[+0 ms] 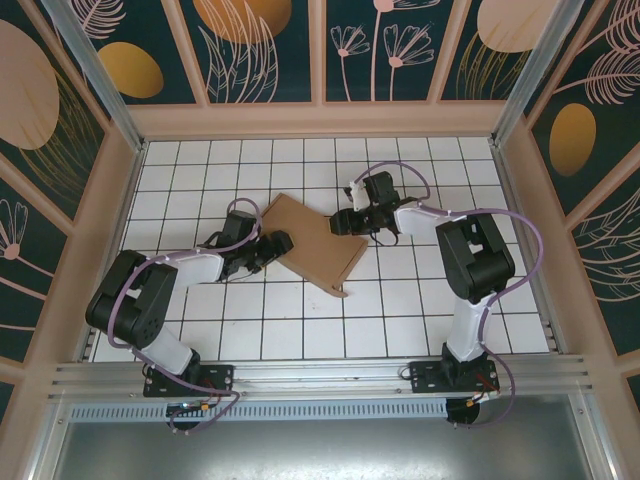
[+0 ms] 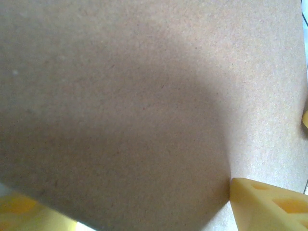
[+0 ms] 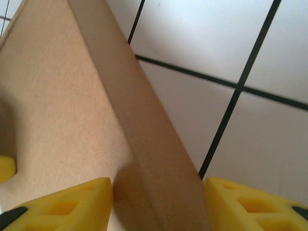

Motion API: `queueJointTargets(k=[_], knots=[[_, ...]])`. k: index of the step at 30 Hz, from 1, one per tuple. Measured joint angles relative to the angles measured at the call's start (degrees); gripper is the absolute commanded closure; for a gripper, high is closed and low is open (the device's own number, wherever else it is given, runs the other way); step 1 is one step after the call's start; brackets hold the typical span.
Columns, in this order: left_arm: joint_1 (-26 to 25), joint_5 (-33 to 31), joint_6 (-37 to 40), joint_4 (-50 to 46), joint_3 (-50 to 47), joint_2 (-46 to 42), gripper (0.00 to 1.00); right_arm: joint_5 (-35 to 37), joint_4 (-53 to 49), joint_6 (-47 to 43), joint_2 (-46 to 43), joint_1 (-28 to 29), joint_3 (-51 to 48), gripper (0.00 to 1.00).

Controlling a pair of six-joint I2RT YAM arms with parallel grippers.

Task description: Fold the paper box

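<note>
**Right wrist view.** Right gripper [image 3: 160, 204] astride a raised wall of the paper box [image 3: 62, 110]. One yellow finger [image 3: 67, 202] on the wall's inner side, the other on its outer side. Wall rising from between the fingers and running away ahead of them, leaning to the upper left. Flat brown panel on the inner-finger side. White tiled table [image 3: 269, 144] with black grid lines on the outer-finger side and beyond.

**Left wrist view.** Left gripper [image 2: 137, 207] hard up against plain brown cardboard, close in front of the camera and across nearly everything ahead of the fingers. One yellow finger at lower right, its tip touching the shaded part of the sheet. Other finger a blur at lower left, past the sheet's near edge. Gripping or merely straddling the sheet: cannot tell.

**Top external view.** Box mid-table as a tilted, mostly flat brown rectangle, between the two grippers. Its left edge beneath the left gripper's fingers. Its far right corner at the right gripper's fingertips. Small tab jutting from the corner nearest the arm bases, apart from both grippers.
</note>
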Motion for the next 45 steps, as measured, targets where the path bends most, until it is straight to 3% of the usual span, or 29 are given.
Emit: queueJointTargets(k=[4, 11, 19, 33, 45], knots=[[0.9, -0.61, 1.05, -0.11, 0.42, 0.02, 0.23, 2.14, -3.82, -0.74, 0.0, 0.66, 1.6, 0.37], [1.27, -2.19, 2.08, -0.24, 1.51, 0.76, 0.25, 3.63, -9.88, -3.72, 2.23, 1.22, 8.61, 0.36], [1.4, -2.99, 2.32, -0.28, 2.08, 1.16, 0.25, -5.2, -11.15, -5.11, 12.35, 0.48, 18.43, 0.46], [1.49, -3.04, 2.23, -1.22, 2.4, 1.2, 0.16, -14.14, -7.67, -4.5, 14.43, -1.81, 17.38, 0.59], [2.08, -1.05, -0.48, 0.22, 2.23, 1.14, 0.05, -22.51, 2.67, -0.59, 15.04, -4.74, 11.91, 0.67]])
